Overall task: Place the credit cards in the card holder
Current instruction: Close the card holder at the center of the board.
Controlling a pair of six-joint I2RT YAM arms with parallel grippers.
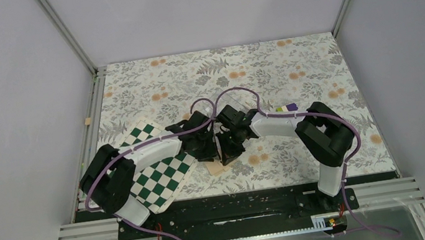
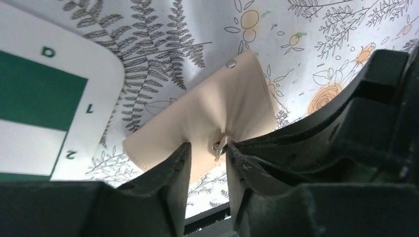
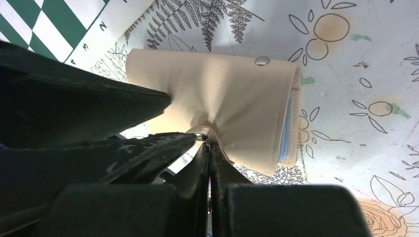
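Observation:
The tan card holder lies folded on the flowered table near the front middle, and both grippers meet over it. In the right wrist view the card holder shows a snap stud on top and light blue lining at its open edge. My right gripper is shut on its small clasp tab. In the left wrist view my left gripper stands open over the card holder, its fingers either side of the clasp tab. The credit cards are out of view.
A green-and-white chequered board lies left of the card holder, partly under the left arm. A small purple and yellow-green block sits behind the right arm. The table's dark front rail runs close in front of the card holder.

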